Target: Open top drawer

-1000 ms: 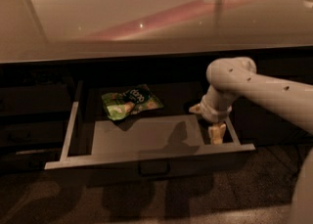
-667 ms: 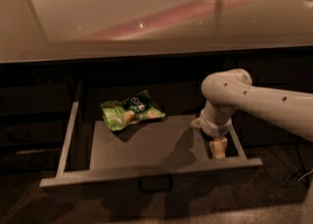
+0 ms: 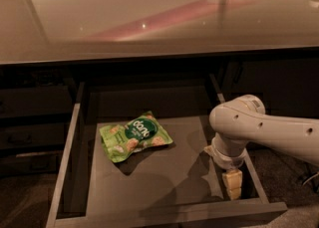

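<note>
The top drawer (image 3: 164,212) stands pulled far out from under the counter, its pale rim and flat grey interior showing. Its dark front and handle are cut off by the bottom edge of the view. A green snack bag (image 3: 134,136) lies flat on the drawer floor, left of centre. My gripper (image 3: 232,184) hangs from the white arm (image 3: 264,127) at the drawer's right front corner, its pale yellow fingers (image 3: 232,179) pointing down just inside the front wall.
A glossy beige countertop (image 3: 149,18) covers the upper half of the view. Dark cabinet fronts (image 3: 35,117) lie to the left of the drawer. A dark opening (image 3: 274,82) sits to the right.
The drawer has slid further out toward the camera, and my gripper has moved with its front right corner. The snack bag rode along with the drawer.
</note>
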